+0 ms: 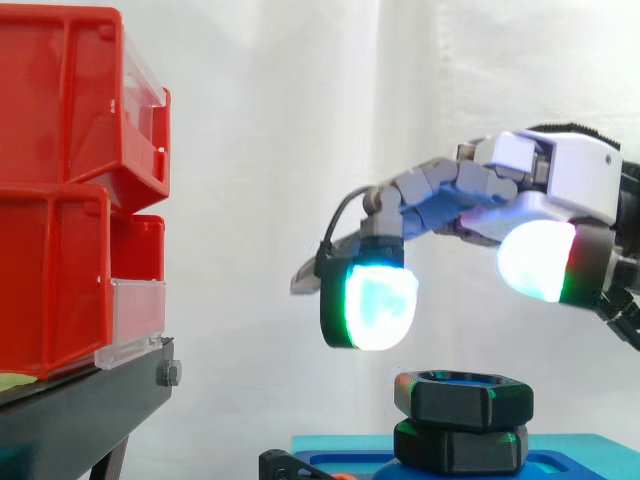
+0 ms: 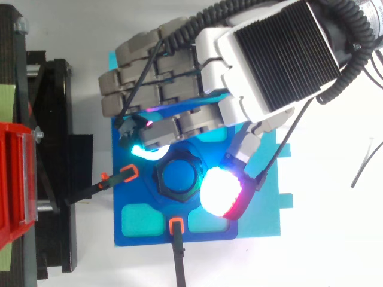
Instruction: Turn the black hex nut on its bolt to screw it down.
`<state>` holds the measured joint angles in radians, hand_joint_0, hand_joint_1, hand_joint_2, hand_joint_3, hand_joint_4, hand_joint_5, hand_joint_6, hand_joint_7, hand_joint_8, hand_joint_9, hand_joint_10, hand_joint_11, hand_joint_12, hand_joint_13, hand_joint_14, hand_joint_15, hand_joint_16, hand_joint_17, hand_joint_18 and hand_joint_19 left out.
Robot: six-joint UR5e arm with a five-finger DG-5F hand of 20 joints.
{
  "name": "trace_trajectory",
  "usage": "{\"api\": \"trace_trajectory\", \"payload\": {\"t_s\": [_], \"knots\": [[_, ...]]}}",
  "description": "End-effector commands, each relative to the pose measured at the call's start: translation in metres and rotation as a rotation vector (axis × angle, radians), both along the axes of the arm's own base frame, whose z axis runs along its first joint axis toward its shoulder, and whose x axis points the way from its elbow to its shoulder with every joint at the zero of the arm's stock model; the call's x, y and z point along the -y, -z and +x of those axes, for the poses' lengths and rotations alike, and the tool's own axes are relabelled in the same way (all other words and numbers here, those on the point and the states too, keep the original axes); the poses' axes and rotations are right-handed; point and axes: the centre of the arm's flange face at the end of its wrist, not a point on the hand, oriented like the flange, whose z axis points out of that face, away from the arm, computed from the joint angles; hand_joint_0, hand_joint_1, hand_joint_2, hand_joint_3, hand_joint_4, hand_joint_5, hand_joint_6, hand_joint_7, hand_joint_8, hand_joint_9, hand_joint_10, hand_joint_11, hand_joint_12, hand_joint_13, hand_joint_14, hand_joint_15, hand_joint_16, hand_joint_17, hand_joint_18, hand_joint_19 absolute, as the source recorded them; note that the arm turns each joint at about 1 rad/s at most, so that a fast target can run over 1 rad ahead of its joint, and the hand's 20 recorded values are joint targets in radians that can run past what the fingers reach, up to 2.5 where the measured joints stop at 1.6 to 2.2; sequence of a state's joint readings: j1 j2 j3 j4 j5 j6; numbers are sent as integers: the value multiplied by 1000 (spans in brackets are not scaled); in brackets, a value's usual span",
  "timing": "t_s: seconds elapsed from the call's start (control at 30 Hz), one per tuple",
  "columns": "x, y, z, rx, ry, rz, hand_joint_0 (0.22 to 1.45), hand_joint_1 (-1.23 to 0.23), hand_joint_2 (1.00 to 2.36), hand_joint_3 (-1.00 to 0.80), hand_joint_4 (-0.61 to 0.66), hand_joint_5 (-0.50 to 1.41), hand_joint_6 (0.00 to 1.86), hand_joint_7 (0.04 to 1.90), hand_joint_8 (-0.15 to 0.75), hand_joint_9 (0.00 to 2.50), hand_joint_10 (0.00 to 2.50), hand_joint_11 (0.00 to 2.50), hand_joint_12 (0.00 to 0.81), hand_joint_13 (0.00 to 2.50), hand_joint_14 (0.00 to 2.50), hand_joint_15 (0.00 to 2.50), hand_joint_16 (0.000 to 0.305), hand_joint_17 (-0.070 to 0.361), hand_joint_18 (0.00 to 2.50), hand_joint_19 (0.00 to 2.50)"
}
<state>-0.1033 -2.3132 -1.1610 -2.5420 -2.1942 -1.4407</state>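
A black hex nut (image 1: pixel 463 397) (image 2: pixel 178 177) sits on top of a second black hex nut, which stands in a blue fixture block (image 2: pixel 141 221). My hand (image 1: pixel 480 190) (image 2: pixel 179 78) hovers just above the nut without touching it. Its fingers are spread and only lightly bent, with one glowing cyan fingertip (image 1: pixel 372 305) hanging to the nut's left and the glowing white thumb pad (image 1: pixel 537 260) (image 2: pixel 220 190) to its right. Nothing is held between them.
Red bins (image 1: pixel 70 180) are stacked on a black stand (image 1: pixel 80 410) at the left. Black clamps with orange tips (image 2: pixel 127 174) (image 2: pixel 176 226) press on the blue block's left and front edges. A teal plate (image 2: pixel 269 203) lies under the block on the white table.
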Motion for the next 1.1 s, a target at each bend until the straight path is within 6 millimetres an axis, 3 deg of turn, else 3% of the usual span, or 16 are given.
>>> {"api": "trace_trajectory", "payload": {"t_s": [0.0,0.4,0.7,0.87,1.07], "knots": [[-8,-5,4,10,-10,2,449,-235,1000,-500,277,-94,614,1152,328,667,5,202,387,632,8,248,58,131,603,345],[-49,0,18,39,-9,11,465,-242,1000,-500,262,-89,580,1197,321,669,5,198,374,621,8,249,56,126,589,350],[-66,1,22,30,7,22,468,-241,1000,-500,263,-88,573,1215,322,667,6,197,373,620,8,253,56,125,592,352],[-71,29,27,0,8,26,468,-241,1000,-500,264,-88,572,1207,320,670,5,194,371,618,8,257,55,125,591,344],[-73,28,28,6,14,29,469,-242,1000,-500,263,-88,588,1208,324,668,6,196,369,620,8,247,55,124,591,344]]}}
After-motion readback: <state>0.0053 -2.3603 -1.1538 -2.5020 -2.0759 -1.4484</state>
